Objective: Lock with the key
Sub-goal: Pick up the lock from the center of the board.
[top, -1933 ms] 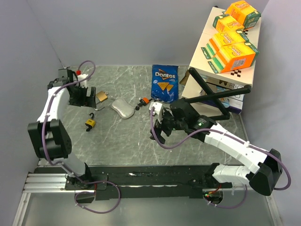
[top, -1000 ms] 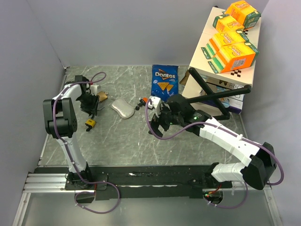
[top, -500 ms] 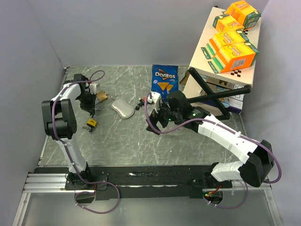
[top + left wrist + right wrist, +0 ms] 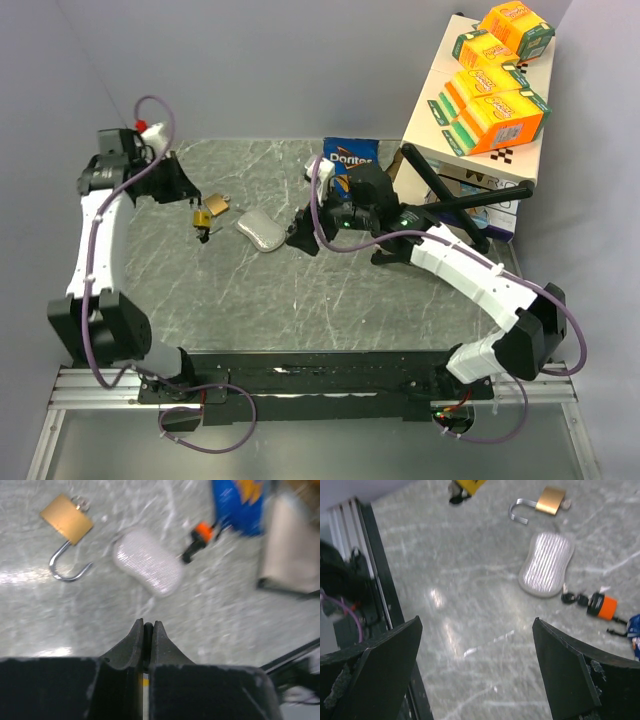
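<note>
A small yellow key [image 4: 203, 218] hangs above the table under my left gripper [image 4: 196, 204], which is shut on it. In the left wrist view the fingertips [image 4: 136, 630] pinch a thin dark part, with a yellow strip behind them. A brass padlock [image 4: 66, 525] with its shackle open lies on the table at the far left. The key with an orange tag [image 4: 600, 605] lies near the chip bag, also visible as the orange-tagged key [image 4: 200, 534]. My right gripper [image 4: 476, 625] is open wide and empty, hovering over the table just beside the orange-tagged key.
A silver ribbed oval pouch [image 4: 258, 232] lies between the brass padlock and the orange-tagged key. A blue Doritos bag [image 4: 352, 158] lies at the back. A white box [image 4: 455, 130] stacked with orange cartons and a black stand [image 4: 455, 205] fill the back right.
My left gripper closed on the yellow key and lifted it off the table, up and back. My right gripper moved left and back toward the orange-tagged key, staying open.
</note>
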`<state>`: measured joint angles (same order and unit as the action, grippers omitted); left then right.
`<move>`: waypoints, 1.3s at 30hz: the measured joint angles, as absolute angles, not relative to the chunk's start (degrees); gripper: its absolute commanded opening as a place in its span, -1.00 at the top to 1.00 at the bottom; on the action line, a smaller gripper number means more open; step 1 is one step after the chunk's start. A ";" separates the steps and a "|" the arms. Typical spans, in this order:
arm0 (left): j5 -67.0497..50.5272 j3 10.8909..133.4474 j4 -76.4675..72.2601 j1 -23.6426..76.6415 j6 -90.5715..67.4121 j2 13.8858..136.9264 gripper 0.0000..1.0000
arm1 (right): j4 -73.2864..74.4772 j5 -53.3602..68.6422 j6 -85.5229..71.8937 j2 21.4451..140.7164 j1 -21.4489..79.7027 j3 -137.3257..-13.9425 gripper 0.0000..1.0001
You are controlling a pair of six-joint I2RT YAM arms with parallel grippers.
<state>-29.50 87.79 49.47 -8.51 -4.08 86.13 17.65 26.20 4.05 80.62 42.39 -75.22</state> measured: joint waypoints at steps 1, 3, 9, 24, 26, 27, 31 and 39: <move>-31.07 87.15 48.53 -9.39 -6.15 84.64 0.98 | 15.53 25.93 2.63 81.01 42.39 -75.44 -0.99; -33.87 84.62 45.45 -11.22 -12.01 80.90 0.98 | 12.16 25.36 0.49 81.89 42.39 -75.88 -0.99; -39.53 74.78 37.91 -13.08 -27.35 70.96 0.98 | 8.43 23.29 -3.40 90.61 44.49 -85.30 -0.99; -53.32 50.76 -1.85 -12.99 -52.29 52.56 0.98 | -1.78 37.04 -20.08 97.38 48.03 -87.68 -0.99; -54.39 50.35 -4.14 -12.99 -53.21 51.99 0.98 | -2.37 37.50 -20.97 97.51 48.03 -87.68 -0.99; -54.74 50.33 -4.64 -12.99 -53.41 51.77 0.98 | -2.68 37.78 -21.41 97.67 48.03 -87.68 -0.99; -55.42 50.33 -5.96 -12.99 -53.82 51.18 0.98 | -3.03 38.48 -22.20 98.15 48.18 -87.68 -0.99; -49.10 54.22 4.93 -12.69 -52.77 52.86 0.98 | 1.69 24.75 -15.92 99.48 50.52 -89.47 -0.99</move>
<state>-49.10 54.22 4.93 -12.69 -52.77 52.86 1.69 24.75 -15.92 99.48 50.52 -89.47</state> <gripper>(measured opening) 0.052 0.997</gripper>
